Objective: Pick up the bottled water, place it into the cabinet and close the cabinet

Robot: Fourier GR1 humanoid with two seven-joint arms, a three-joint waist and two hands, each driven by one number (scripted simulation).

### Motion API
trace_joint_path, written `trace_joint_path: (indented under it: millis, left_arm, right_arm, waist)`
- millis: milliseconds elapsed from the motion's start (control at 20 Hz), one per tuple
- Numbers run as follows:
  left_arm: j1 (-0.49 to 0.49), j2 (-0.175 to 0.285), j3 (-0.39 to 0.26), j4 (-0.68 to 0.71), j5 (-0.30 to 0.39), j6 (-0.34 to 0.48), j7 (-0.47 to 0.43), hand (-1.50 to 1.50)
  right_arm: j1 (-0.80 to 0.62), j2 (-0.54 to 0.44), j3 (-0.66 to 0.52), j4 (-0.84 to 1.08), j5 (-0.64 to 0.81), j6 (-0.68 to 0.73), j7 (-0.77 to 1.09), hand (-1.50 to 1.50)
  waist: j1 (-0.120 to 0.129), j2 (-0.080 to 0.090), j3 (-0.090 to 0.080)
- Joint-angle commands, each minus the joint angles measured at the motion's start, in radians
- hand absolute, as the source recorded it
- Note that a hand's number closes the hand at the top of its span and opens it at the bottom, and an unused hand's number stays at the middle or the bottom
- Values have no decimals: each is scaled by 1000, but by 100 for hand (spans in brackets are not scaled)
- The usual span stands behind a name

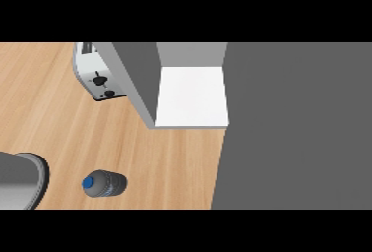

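Obs: bottled water stands on the worktop at approx 7 o'clock of the view. It looks upright, seen nearly from above w/ the blue cap toward us, free on all sides, not yet lifted. Near it on its 9 o'clock side a grey, dark-rimmed round object stands at the lower-left edge. Our left hand is out of frame, so we cannot tell if the fingers are wide, narrow or holding anything. Right arm & hand: not visible. Cabinet sits at 12 o'clock and is open. Its white shelf floor is bare where we see it, w/ a grey wall on its 9 o'clock side. A large dark grey panel fills the 3 o'clock half; we can't say if it is the door or the cabinet's top. Toaster at 11 o'clock, just beside the wall's outer face. Judgement: step in hand = reach & grasp, task at its start. To do it well we'd bring the left hand in from 9 o'clock w/ fingers spread wider than the bottle body. Then wrap below the cap, thumb opposite fingers, so the bottle doesn't tip or skid toward 3 o'clock. Lift straight up before travelling. The path to the opening runs toward 1 o'clock; keep off the wall's front edge & the toaster. Set it upright, well inside the shelf, so the door closes w/o hitting it. Risk: a one-sided nudge may topple it, and the round body would then roll.
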Motion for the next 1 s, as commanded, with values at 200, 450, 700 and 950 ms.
trace_joint_path:
  millis: [200, 450, 700, 950]
  left_arm:
    - [-106, -110, -74, 75, -189, -1, 38, -150]
    - [-213, -151, -103, 195, -354, 0, 33, -150]
    - [-327, -202, -129, 360, -500, -51, -11, -150]
    - [-367, -279, -131, 537, -705, -162, -143, -150]
  right_arm:
    - [-28, -38, -62, -110, -23, -3, 63, -150]
    - [0, -13, 81, -179, 78, -58, 119, -150]
    - [1, -32, 59, -170, 56, -54, 99, -150]
    - [-22, -45, 72, -176, 74, -69, 122, -150]
  waist:
    - [3, 2, 0]
    - [-7, 0, -1]
    - [-10, 1, -1]
    - [-11, 1, -2]
